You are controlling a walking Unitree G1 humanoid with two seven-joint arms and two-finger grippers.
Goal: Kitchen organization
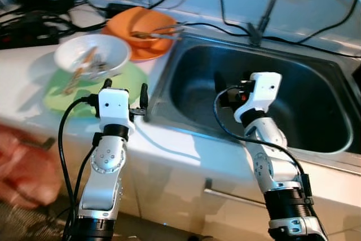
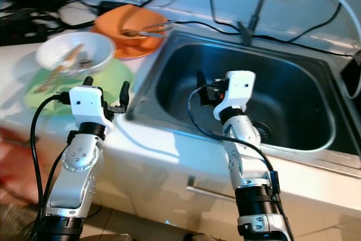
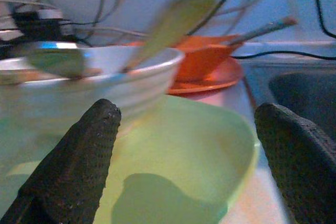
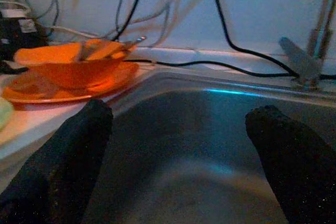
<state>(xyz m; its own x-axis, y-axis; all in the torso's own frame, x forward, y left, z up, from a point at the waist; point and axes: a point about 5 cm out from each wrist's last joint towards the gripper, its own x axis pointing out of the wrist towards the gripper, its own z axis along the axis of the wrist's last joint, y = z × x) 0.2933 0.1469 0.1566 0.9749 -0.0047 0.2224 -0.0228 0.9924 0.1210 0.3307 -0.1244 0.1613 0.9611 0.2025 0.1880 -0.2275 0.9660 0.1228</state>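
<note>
No legible brand, label or writing appears on any item.

The steel sink (image 1: 316, 91) serves as the landmark. To its left, on the white desk (image 1: 22, 69), a white bowl (image 1: 93, 55) rests on the far part of a green plate (image 1: 132, 80). The bowl holds utensils (image 1: 79, 69); a wooden handle among them lies with its long axis running from the bowl's centre out over the near-left rim. Beyond the white bowl, at the sink's far-left corner, an orange bowl (image 1: 141, 23) sits on an orange plate (image 4: 58, 92). Metal tongs (image 1: 161, 32) lie across the orange bowl, pointing toward the sink. Black cables (image 1: 225, 26) trail along the desk behind the sink, past the faucet (image 1: 262, 18).

The left claw (image 1: 124, 91) hovers at the near edge of the green plate, just left of the sink rim, fingers (image 3: 79, 166) spread wide and empty. The right claw (image 1: 228, 86) is over the sink basin, fingers (image 4: 63, 166) likewise wide apart, holding nothing.
</note>
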